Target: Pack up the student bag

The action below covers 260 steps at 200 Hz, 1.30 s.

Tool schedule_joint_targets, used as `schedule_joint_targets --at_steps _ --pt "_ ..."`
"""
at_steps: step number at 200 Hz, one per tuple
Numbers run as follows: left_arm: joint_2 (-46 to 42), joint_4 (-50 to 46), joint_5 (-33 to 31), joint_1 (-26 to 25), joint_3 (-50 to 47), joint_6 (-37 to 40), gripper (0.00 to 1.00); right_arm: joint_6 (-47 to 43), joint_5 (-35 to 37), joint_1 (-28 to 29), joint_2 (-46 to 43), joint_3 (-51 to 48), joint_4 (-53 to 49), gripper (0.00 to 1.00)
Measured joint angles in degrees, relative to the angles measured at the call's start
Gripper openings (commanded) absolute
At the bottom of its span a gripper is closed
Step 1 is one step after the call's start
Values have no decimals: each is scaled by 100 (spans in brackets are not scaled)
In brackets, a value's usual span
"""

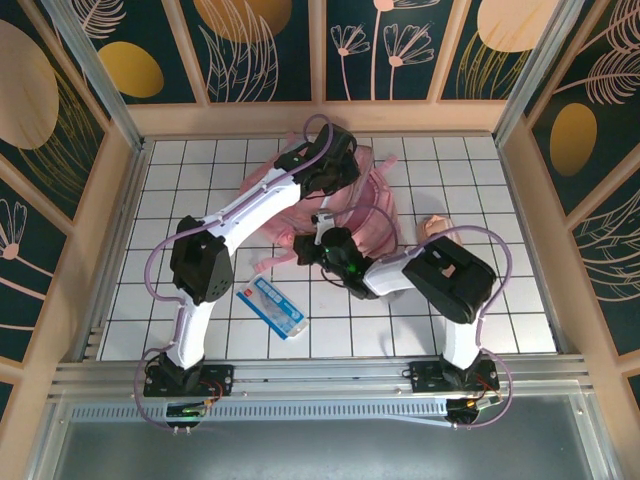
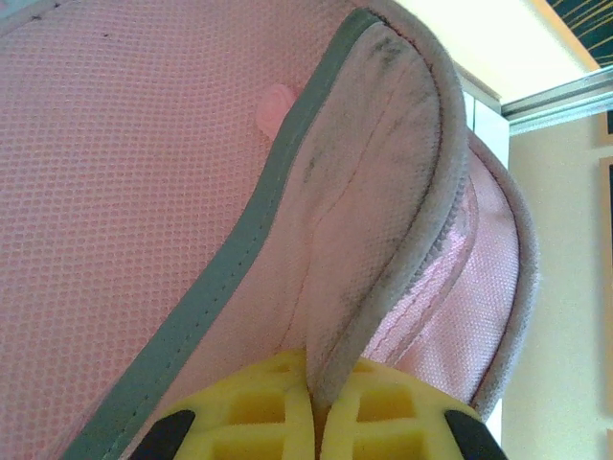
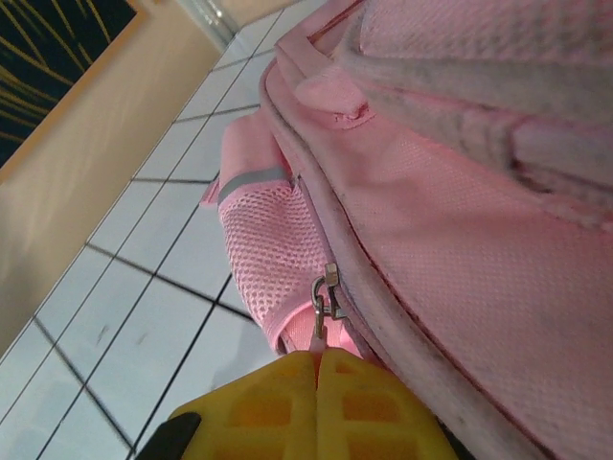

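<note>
Top external view: the student bag point(image 1: 368, 205), soft and pink, lies on the white tiled counter point(image 1: 180, 200). The left arm point(image 1: 250, 210) reaches over the bag's far left part, and the right arm point(image 1: 400, 272) meets the bag's near edge. From here I cannot tell how either arm's jaws stand. A flat blue and white packet point(image 1: 272, 306) lies on the near left side of the bag, apart from it. A small pale thing point(image 1: 436, 228) sits just beside the bag's right edge; what it is cannot be made out.

Left wrist view: pink mesh fabric of the bag point(image 2: 124, 192), with a grey trim strip point(image 2: 239, 240) running across it. The left jaws are clamped on the edge of a padded, smudged pink flap point(image 2: 383, 182), which rises from between the yellow fingers point(image 2: 249, 417).

Right wrist view: the bag point(image 3: 460, 240) on the right, its mesh side pocket point(image 3: 268, 249) crossed by a grey strip. A metal zip puller point(image 3: 324, 295) hangs at the bag's seam. The right jaws are pressed together on the puller's lower end, yellow fingers point(image 3: 268, 402) touching.
</note>
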Motion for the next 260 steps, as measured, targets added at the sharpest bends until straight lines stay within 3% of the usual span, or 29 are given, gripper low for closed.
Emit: schedule_joint_targets --at_steps 80,116,147,199,260 --pt "2 0 -321 2 -4 -63 0 208 378 15 1283 824 1386 0" --pt "2 -197 -645 -46 96 188 0 192 -74 -31 1224 577 1703 0" --pt "2 -527 -977 -101 387 267 0 164 -890 -201 595 -155 1707 0" --pt "208 -564 -968 -122 920 96 0 -494 -2138 -789 -894 -914 538 0" --pt "1025 -577 -933 -203 1683 -214 0 -1032 -1998 -876 -824 -525 -767 0"
